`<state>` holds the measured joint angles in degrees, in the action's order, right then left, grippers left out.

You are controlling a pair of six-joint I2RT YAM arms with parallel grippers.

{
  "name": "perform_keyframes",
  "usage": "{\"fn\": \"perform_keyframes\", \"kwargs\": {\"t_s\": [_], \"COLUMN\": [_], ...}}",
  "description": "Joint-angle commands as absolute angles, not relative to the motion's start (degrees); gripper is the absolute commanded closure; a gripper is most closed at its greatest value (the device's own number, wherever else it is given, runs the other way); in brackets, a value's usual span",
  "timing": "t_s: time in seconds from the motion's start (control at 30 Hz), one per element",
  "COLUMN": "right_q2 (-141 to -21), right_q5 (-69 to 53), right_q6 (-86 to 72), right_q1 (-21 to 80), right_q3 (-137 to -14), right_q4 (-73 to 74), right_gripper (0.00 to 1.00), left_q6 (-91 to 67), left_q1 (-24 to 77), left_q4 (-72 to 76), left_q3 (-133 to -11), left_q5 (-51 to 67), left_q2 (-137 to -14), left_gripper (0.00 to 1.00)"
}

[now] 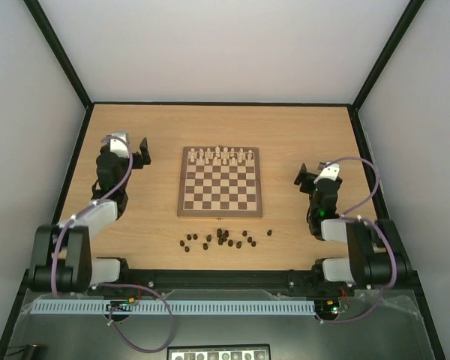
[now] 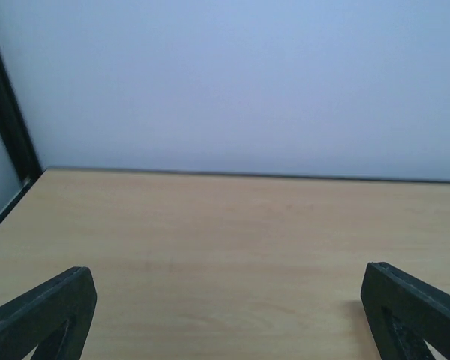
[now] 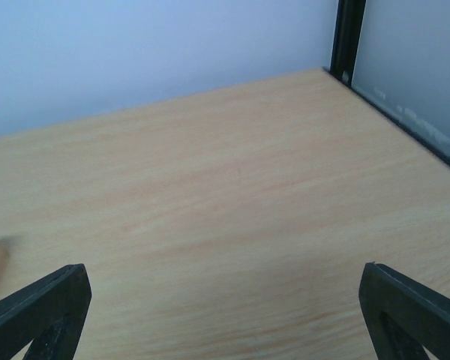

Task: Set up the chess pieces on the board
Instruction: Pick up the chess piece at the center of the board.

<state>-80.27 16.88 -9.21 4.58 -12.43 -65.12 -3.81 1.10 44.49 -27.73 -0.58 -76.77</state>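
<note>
- The square wooden chessboard with dark brown and cream checkered squares (image 1: 220,181) lies flat in the middle of the light wooden table (image 1: 300,127). Small cream-white pieces (image 1: 222,155) fill its 2 far rows, and its 2 near rows are bare.
- The tiny dark brown wooden chess pieces (image 1: 225,238) sit in a loose scatter on the table just off the board's near edge, between the 2 arms. They are too small here to tell upright from toppled.
- The left gripper (image 1: 124,144) hovers well left of the board and the right gripper (image 1: 316,174) well right of it. Both have their jaws spread wide and hold nothing; each wrist view shows only bare table between the fingers.
- The job looks to be at its start: no dark piece is on the board.
- To do the first pick well, each arm should probably work its own half of the scatter and take 1 piece at a time. It should come straight down on an outlying piece so the fingers do not knock its neighbours.
- Each piece should be set upright in the middle of a square, filling the nearest row last so later reaches do not pass over placed pieces.
- The tabletop is smooth and level, so rounded pieces could roll if nudged.
- Pale walls (image 1: 225,45) and black frame posts (image 1: 60,52) enclose the left, right and far sides.
</note>
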Motion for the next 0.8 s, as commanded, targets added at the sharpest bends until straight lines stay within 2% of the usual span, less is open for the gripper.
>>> {"fn": "perform_keyframes", "kwargs": {"t_s": [0.0, 0.27, 0.43, 0.53, 0.63, 0.77], "right_q2": [-67.4, -52.0, -48.1, -45.2, -41.4, -41.2], "right_q5": [19.4, -4.9, -21.7, -32.5, -26.8, -30.8], "right_q6": [-15.3, -28.0, -28.0, -28.3, -35.6, -33.7], "right_q1": [4.4, 4.5, 4.5, 4.5, 4.5, 4.4], "right_q3": [-16.1, -30.8, -39.4, -37.8, -35.6, -36.0], "right_q4": [-51.2, -20.4, 0.3, 1.6, 7.6, 12.8], "right_gripper": [0.01, 0.01, 0.02, 0.01, 0.01, 0.02], "left_q6": [-7.4, -10.5, -26.5, -31.1, -33.7, -32.5], "left_q1": [3.7, 14.8, 17.2, 17.2, 17.2, 17.2], "left_q4": [33.0, 17.1, 2.0, -6.0, -6.9, -7.0], "left_q3": [-28.3, -30.0, -33.4, -36.7, -36.6, -35.6], "left_q5": [6.3, 4.5, -3.2, -0.6, 6.9, 14.4], "left_q2": [-67.7, -47.5, -36.1, -31.9, -28.9, -26.5], "left_gripper": [0.0, 0.0, 0.01, 0.0, 0.01, 0.01]}}
